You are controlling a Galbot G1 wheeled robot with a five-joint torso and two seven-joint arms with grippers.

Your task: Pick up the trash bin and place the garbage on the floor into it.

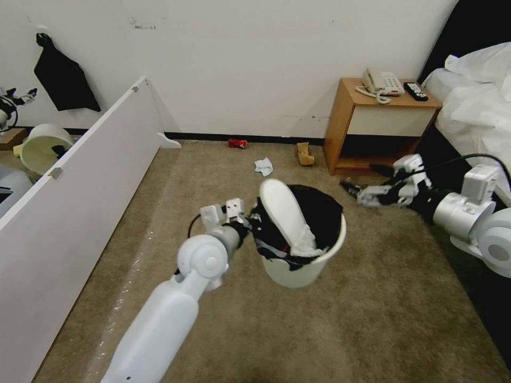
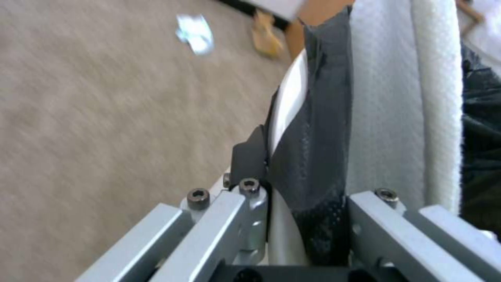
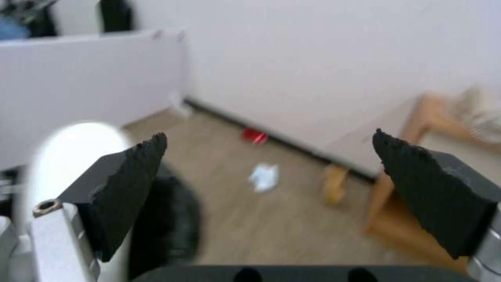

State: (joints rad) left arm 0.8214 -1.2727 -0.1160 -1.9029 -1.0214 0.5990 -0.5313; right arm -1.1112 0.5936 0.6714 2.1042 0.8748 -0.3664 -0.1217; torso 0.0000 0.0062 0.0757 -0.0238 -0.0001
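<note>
The trash bin (image 1: 298,268), white with a black bag over its rim, is held tilted above the carpeted floor (image 1: 372,319). My left gripper (image 1: 254,222) is shut on its near-left rim; the left wrist view shows the fingers (image 2: 245,211) clamping the rim and bag (image 2: 313,149). A white slipper (image 1: 285,213) (image 2: 386,98) stands upright in the bin. My right gripper (image 1: 355,192) (image 3: 269,135) hangs open and empty to the right of the bin. By the far wall lie garbage pieces: a red can (image 1: 237,143) (image 3: 254,136), a white tissue (image 1: 264,166) (image 3: 264,177) and tan paper (image 1: 305,154) (image 3: 334,184).
A wooden nightstand (image 1: 372,119) with a phone and a remote stands at the back right, next to a bed (image 1: 479,106). A long white panel (image 1: 80,186) runs along the left, with a pale bucket (image 1: 45,146) behind it.
</note>
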